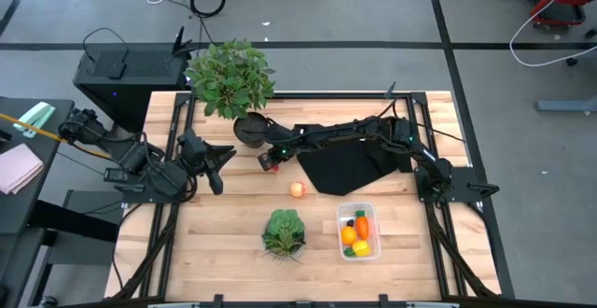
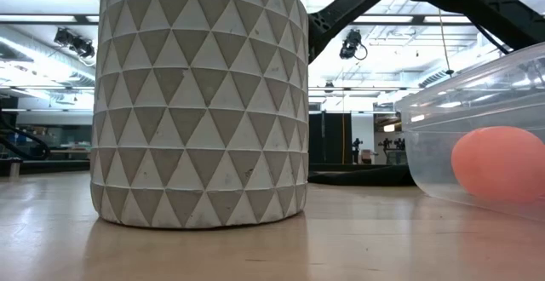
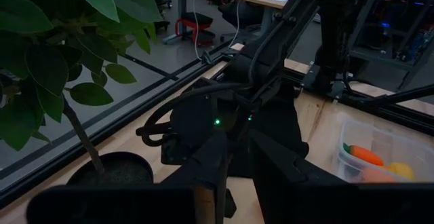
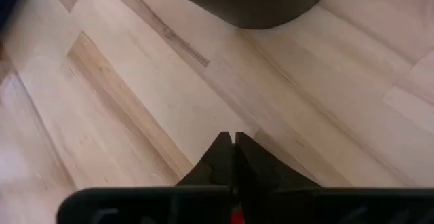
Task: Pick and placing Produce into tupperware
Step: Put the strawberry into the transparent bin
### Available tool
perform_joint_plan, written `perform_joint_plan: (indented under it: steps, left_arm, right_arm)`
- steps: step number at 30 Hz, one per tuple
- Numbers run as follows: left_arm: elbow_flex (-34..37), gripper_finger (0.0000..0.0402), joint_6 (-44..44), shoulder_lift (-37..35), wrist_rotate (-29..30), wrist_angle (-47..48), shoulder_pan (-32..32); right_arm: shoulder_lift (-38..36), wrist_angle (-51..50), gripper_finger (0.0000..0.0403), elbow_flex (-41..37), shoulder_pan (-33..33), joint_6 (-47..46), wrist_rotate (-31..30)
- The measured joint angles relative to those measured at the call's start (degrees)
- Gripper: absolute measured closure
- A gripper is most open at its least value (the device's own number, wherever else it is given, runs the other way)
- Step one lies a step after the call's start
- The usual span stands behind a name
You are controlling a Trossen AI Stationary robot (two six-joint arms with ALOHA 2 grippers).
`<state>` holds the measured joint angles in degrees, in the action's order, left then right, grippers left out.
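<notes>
The clear tupperware (image 1: 357,231) stands on the table near the near edge. It holds the orange carrot (image 1: 362,226), the orange ball (image 1: 348,236) and the yellow piece (image 1: 361,247). The pale peach ball (image 1: 298,189) lies alone on the bare wood. My right arm reaches across the black cloth, and its gripper (image 1: 270,159) is shut beside the plant's dark pot (image 1: 250,129), with the tiny red piece (image 1: 270,165) at its fingers. My left gripper (image 1: 220,166) waits open near the table's left side. In the low view the tupperware (image 2: 477,119) shows a ball through its wall. My right gripper holds the tiny red piece (image 4: 235,216) between its two shut fingers, which point down at the bare wood. Only a sliver of red shows behind the closed fingertips (image 4: 224,149), so I cannot tell which part of the piece they have.
The potted green plant (image 1: 230,77) stands at the far edge, close to the right gripper. The black cloth (image 1: 350,166) lies under the right arm. The small potted plant sits left of the tupperware. A white triangle-patterned pot (image 2: 200,102) fills the low view. Bare wood lies around the peach ball.
</notes>
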<state>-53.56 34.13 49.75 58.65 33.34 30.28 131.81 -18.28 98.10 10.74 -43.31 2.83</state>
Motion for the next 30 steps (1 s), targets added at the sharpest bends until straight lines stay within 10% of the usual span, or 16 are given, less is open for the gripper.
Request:
perform_joint_plan:
  steps: [30]
  left_arm:
    - [0.00, 0.0330, 0.13, -0.02, 0.02, 0.95, 0.00]
  right_arm:
    - [-22.99, -25.08, 0.0402, -1.28, -3.34, 17.12, -3.89]
